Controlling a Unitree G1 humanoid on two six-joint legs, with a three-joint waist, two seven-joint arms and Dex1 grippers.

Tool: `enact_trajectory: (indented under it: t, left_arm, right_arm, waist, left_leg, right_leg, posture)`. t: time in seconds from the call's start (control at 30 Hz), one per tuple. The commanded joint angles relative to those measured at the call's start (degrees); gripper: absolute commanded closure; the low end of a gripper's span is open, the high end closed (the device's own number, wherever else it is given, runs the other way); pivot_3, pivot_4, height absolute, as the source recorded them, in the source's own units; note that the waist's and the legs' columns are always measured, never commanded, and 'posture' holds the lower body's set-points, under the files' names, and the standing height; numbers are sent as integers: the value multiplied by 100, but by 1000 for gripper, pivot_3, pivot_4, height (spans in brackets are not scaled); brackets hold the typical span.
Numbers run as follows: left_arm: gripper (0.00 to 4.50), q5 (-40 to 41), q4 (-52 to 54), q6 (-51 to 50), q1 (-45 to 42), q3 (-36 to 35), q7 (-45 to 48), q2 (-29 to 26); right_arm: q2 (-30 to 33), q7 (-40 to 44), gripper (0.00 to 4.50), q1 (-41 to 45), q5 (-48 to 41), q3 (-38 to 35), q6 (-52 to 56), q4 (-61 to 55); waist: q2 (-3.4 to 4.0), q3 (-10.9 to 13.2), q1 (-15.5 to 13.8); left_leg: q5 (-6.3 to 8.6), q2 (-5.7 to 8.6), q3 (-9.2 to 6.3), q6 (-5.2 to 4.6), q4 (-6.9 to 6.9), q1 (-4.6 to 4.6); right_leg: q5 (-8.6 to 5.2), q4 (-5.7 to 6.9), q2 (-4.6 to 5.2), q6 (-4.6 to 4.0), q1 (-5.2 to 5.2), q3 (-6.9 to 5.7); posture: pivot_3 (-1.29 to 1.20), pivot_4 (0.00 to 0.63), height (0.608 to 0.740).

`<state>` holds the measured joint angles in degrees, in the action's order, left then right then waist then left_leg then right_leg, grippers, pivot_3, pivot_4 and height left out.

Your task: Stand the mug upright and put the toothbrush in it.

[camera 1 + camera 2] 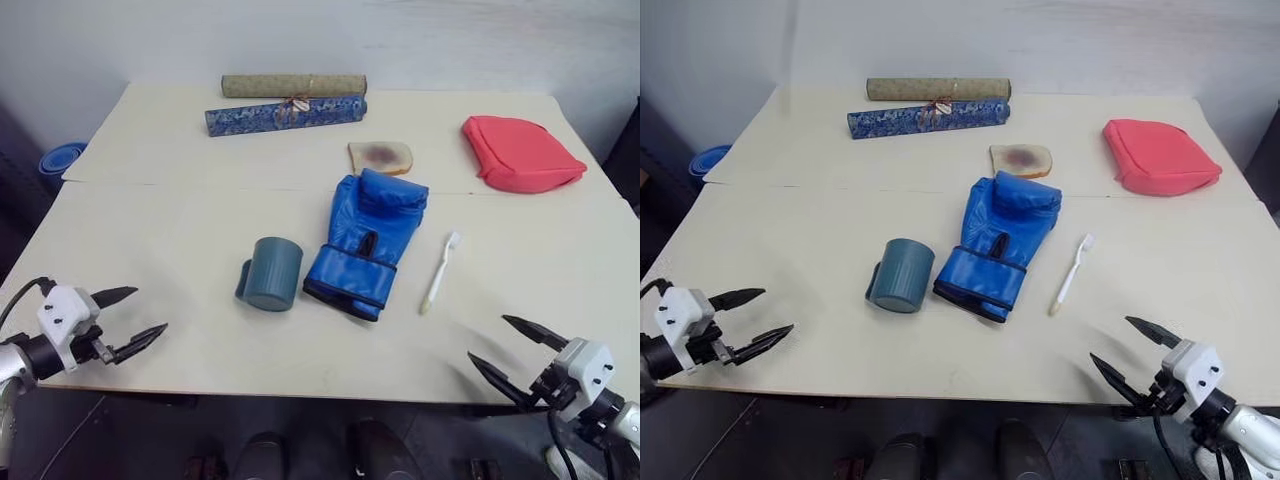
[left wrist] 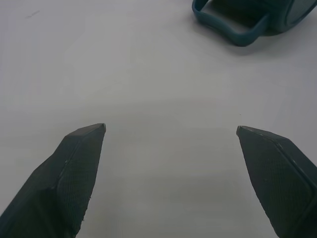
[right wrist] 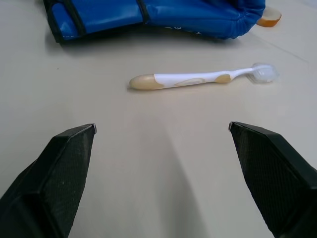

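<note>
Wide cream table (image 1: 180, 250), bare along its near edge, carrying everything else. Taking the blue boxing glove (image 1: 365, 243) in the middle as landmark: well beyond it to the right, a flat red pouch (image 1: 520, 152); well beyond it to the left, two rolled mats, blue patterned roll (image 1: 285, 114) and olive roll (image 1: 293, 85) side by side near the far edge, clutter parked away from the work. Just beyond the glove's fist end, a slice of toast (image 1: 381, 156) with a dark smear.

Just left of the glove's cuff, near but apart: the mug (image 1: 271, 274), lying on its side, flat base toward the camera and loop handle out to the left, away from the glove. Not yet upright, so nowhere yet for a brush to stand.

Right of the glove, apart from it: the toothbrush (image 1: 439, 272), flat on the table, bristle head at the far end, handle end nearest the robot.

Nearer than the glove and well off to either side, at the table's front edge: left gripper (image 1: 138, 318) aimed toward the mug handle, jaws spread wide, empty; right gripper (image 1: 515, 348) aimed toward the toothbrush, jaws likewise spread wide, empty. Probably poised so each arm takes the item on its own side, toothbrush first.
</note>
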<state>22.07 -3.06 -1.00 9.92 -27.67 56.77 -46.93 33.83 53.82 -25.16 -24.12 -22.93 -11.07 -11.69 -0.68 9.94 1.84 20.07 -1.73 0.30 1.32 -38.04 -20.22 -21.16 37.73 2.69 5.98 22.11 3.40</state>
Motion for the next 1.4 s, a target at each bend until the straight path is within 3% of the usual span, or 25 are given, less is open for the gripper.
enact_trajectory:
  t: [0.03,0.1,0.2,0.33,0.47,0.6,0.87,1.03,1.13,1.23,1.4]
  left_arm:
    - [0,56,154,-69,92,-45,0,-2]
    - [0,143,224,-243,105,-51,-34,36]
    - [0,1011,537,-1593,-15,-163,70,-98]
    - [0,2069,1221,-2599,-433,-193,186,-111]
    - [0,2184,1546,-2750,-680,-34,190,-42]
    - [0,2150,1676,-2721,-765,16,133,40]
    - [0,2300,1964,-2825,-580,52,184,182]
    - [0,2340,2113,-2799,-696,168,174,237]
    - [0,2316,2129,-2745,-774,184,122,273]
    - [0,2294,2137,-2733,-811,196,97,298]
    - [0,2422,2152,-2806,-895,186,47,373]
  right_arm:
    - [150,101,19,-33,-261,-56,234,-265]
    - [184,123,19,-31,-422,-22,520,-368]
    - [637,-271,19,377,-1704,101,2254,-1345]
    - [1272,-1947,19,2166,-3427,580,4803,-1757]
    - [1500,-2746,19,3527,-3778,1214,6340,-1409]
    - [1053,-3928,19,4857,-3645,1510,7502,-335]
    - [91,-4020,19,5952,-3590,1758,8450,503]
    - [-757,-4330,19,6511,-3581,1436,8855,1389]
    - [-839,-4244,574,6606,-3333,1505,8883,1600]
    - [-968,-4270,1491,6680,-3141,1398,8795,1794]
    - [-1202,-4080,3137,6855,-3979,250,8821,1661]
  waist:
    - [0,0,1]
    - [0,0,-3]
    - [2,2,22]
    - [-5,4,96]
    - [2,0,68]
    - [2,1,86]
    - [1,1,150]
    - [2,1,166]
    - [3,2,122]
    - [3,1,144]
    - [5,3,157]
  left_leg:
    - [0,0,0,0,0,0]
    - [0,0,0,0,0,0]
    - [0,-2,-2,0,-1,0]
    - [-6,-4,-17,7,-6,-1]
    - [-12,-1,-43,16,5,-14]
    - [-26,3,-41,47,-23,-111]
    - [-19,4,-27,34,-62,-151]
    - [-24,2,-25,32,-91,-148]
    - [-24,5,-30,33,-92,-148]
    - [-22,7,-27,31,-91,-151]
    - [-22,4,-25,31,-89,-153]
  right_leg:
    - [0,0,0,0,0,0]
    - [0,0,0,0,-1,0]
    - [0,3,1,0,-1,0]
    - [0,11,10,0,-2,-8]
    - [-1,8,11,-10,13,-26]
    - [-4,20,7,-16,97,-29]
    - [1,37,9,-7,134,-20]
    - [1,78,6,-7,137,-15]
    - [1,85,6,-7,138,-18]
    - [1,93,7,-7,137,-17]
    - [1,96,3,-7,140,-17]
  posture:
    - [0,150,740]
    - [0,150,740]
    - [0,150,740]
    - [0,150,740]
    - [0,150,740]
    - [0,150,740]
    - [0,150,740]
    - [0,150,740]
    - [0,150,740]
    - [0,150,740]
    - [0,150,740]
